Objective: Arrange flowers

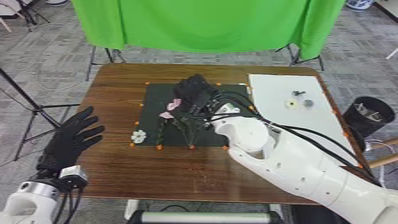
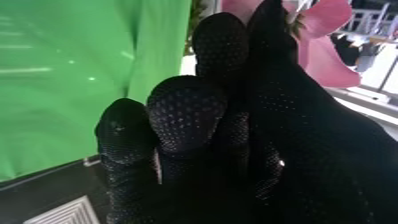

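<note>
Over the dark mat (image 1: 213, 141), my right hand (image 1: 191, 90) is beside two pink blooms (image 1: 174, 104), which lie to its left with green stems running down the mat. In the right wrist view, the curled fingers of my right hand (image 2: 187, 115) press toward the thumb, and a pink flower (image 2: 330, 62) rises right behind them; its stem is hidden by the glove. A white flower (image 1: 139, 136) rests at the mat's lower left corner. Off the table's left edge, my left hand (image 1: 69, 142) is open with fingers spread.
A white board (image 1: 298, 132) covers the table's right side, with a small pale flower (image 1: 291, 104) and little dark and grey items on it. Orange markers edge the mat. A black bin (image 1: 369, 115) stands right of the table, and a green cloth (image 1: 209, 25) hangs behind.
</note>
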Tool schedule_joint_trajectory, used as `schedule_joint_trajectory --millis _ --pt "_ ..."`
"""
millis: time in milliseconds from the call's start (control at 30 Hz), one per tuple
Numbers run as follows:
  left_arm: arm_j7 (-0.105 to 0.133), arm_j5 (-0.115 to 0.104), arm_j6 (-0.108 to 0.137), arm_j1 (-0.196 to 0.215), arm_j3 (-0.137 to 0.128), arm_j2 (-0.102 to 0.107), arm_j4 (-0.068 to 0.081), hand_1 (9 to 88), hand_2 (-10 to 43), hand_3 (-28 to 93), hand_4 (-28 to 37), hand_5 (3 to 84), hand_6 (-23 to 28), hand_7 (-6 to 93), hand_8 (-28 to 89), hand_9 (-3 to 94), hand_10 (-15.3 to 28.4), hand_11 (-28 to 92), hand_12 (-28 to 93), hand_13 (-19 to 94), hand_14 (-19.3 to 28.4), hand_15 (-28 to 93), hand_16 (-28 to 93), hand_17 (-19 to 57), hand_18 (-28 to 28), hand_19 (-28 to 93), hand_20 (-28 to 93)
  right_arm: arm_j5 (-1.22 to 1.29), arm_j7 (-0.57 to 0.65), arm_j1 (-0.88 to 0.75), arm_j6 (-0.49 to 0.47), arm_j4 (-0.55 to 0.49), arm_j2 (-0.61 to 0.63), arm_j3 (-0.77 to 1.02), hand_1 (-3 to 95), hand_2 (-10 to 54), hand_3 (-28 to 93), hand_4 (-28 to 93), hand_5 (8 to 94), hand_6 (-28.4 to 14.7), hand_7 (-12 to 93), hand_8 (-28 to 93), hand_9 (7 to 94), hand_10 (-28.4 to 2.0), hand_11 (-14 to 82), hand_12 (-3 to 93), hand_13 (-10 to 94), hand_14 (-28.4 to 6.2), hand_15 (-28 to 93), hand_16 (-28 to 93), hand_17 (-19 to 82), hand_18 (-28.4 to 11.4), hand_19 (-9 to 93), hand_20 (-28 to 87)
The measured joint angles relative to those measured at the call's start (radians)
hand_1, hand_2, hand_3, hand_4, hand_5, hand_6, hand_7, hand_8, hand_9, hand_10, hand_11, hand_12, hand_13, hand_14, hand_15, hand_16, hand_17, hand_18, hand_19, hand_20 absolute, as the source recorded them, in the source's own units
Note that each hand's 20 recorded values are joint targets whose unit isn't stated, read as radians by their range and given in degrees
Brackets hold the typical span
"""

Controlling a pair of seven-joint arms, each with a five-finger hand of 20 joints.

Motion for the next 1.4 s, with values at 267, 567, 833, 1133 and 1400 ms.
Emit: schedule_joint_trajectory --millis 267,567,833,1133,1400 --pt "-0.008 0.002 -0.004 -0.011 0.006 0.001 0.004 25.4 -2.5 70 -24.2 23.9 2.4 21.1 -11 20.3 11.3 23 17 19 15.2 37 0 -8.8 22.5 47 10 -0.024 0.061 0.019 -0.009 0.072 -0.038 -0.074 45.5 -9.5 88 -22 79.2 3.9 39 -4 93.7 -4.3 18.4 44.8 83 -2.2 65 30 42 -21.2 93 49" --pt "-0.018 0.007 -0.014 -0.032 0.02 0.002 0.013 25.4 -2.4 70 -24.1 23.9 2.4 21.1 -11 20.3 11.3 23 17 19 15.3 37 0 -8.8 22.5 47 10 -0.031 0.167 0.051 0.003 0.144 -0.096 -0.119 45.4 -9.5 88 -22 79.1 3.8 40 -4 93.7 -4.2 18.6 45.2 83 -2.0 66 30 43 -21.1 93 51" --pt "-0.019 0.008 -0.015 -0.038 0.024 0.005 0.015 25.4 -2.4 70 -24.0 23.9 2.4 21.1 -11 20.3 11.3 23 17 19 15.3 38 0 -8.9 22.5 47 10 -0.033 0.199 0.078 0.011 0.187 -0.12 -0.14 45.5 -9.5 88 -22 79.1 3.6 40 -4 93.7 -4.4 18.8 45.3 83 -2.1 67 31 43 -21.2 93 51" --pt "-0.019 0.008 -0.017 -0.048 0.029 0.008 0.018 25.3 -2.6 70 -24.0 23.9 2.4 21.1 -11 20.2 11.4 23 17 19 15.3 38 0 -8.8 22.5 47 10 -0.03 0.241 0.083 0.013 0.21 -0.132 -0.145 45.5 -9.5 88 -22 79.0 3.5 40 -4 93.7 -4.3 18.6 45.7 83 -2.1 67 31 43 -21.2 93 51" --pt "-0.019 0.008 -0.017 -0.052 0.032 0.011 0.018 25.4 -2.5 70 -24.1 23.9 2.4 21.1 -11 20.2 11.3 23 17 19 15.2 37 0 -8.8 22.5 47 10 -0.03 0.248 0.095 0.018 0.247 -0.145 -0.156 44.6 -9.5 88 -23 77.8 3.5 40 -3 93.4 -4.4 18.3 46.1 82 -1.9 67 31 43 -21.3 93 52"
